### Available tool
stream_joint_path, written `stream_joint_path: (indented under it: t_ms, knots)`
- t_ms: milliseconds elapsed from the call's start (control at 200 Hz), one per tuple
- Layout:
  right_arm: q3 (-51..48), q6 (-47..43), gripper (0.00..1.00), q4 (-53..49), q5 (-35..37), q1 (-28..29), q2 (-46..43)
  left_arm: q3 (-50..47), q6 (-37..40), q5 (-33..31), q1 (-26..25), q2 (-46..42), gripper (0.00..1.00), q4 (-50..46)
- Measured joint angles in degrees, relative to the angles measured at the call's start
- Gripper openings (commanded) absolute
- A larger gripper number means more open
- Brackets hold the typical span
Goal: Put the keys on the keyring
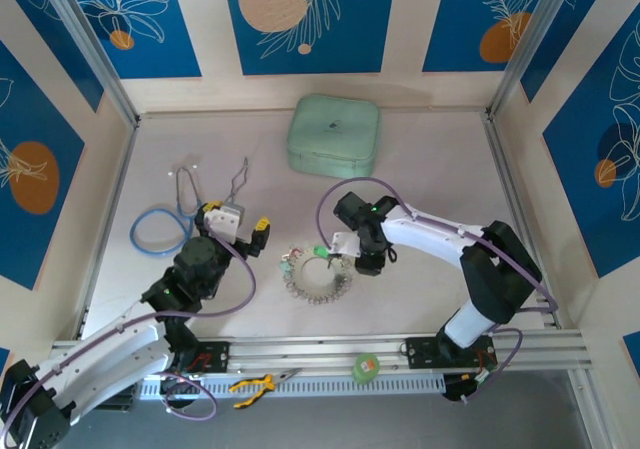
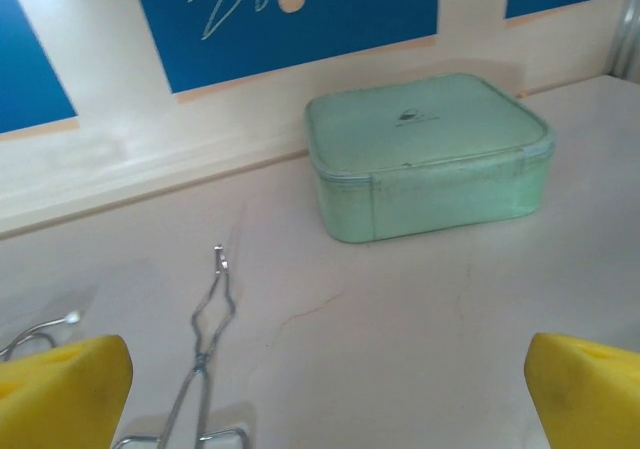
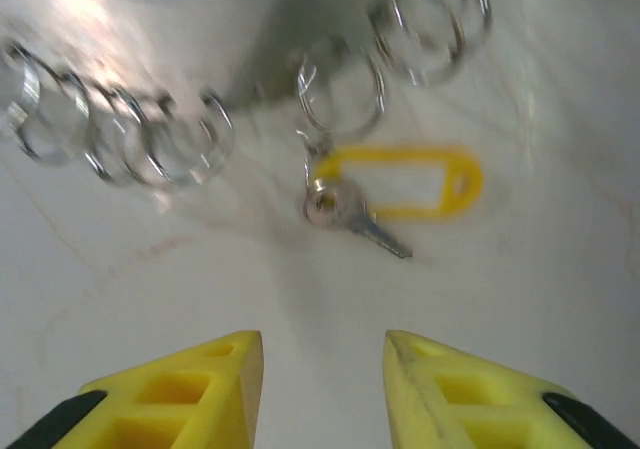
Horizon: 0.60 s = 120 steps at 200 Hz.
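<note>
Now I am hovering my right gripper (image 3: pixel 322 344), parted and empty, low in the frame below the yellow-tagged key (image 3: pixel 345 209), which looks hooked onto the keyring (image 3: pixel 150 134) in the middle of the bench (image 1: pixel 430 179), while my left gripper (image 2: pixel 325 369) is hanging wide open; whether more remain I cannot tell.

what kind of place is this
Most likely a robot lab test cell: a table boxed in by printed wall panels, an aluminium mounting rail along its near edge, and practice props like the keyring and stethoscope.
</note>
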Motion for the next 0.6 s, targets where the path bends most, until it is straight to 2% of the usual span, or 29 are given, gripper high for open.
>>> stream_joint_path:
  t_ms: [140,355,600]
  knots:
    - [-1.4,3.7,0.4,3.6,-1.6,-6.0,-6.1,0.0,0.0,-1.3,3.0,2.2,1.0,1.2]
    - [-12.9,18.7,0.45,29.2,-11.5,-21.9,-25.2,0.0,0.2,-2.3,10.3,9.7,1.0,4.4]
    - [-34.2,28.5,0.44,60.5,-15.2,-35.3,-25.5,-0.6,0.0,-1.5,20.5,17.7,1.0,7.7]
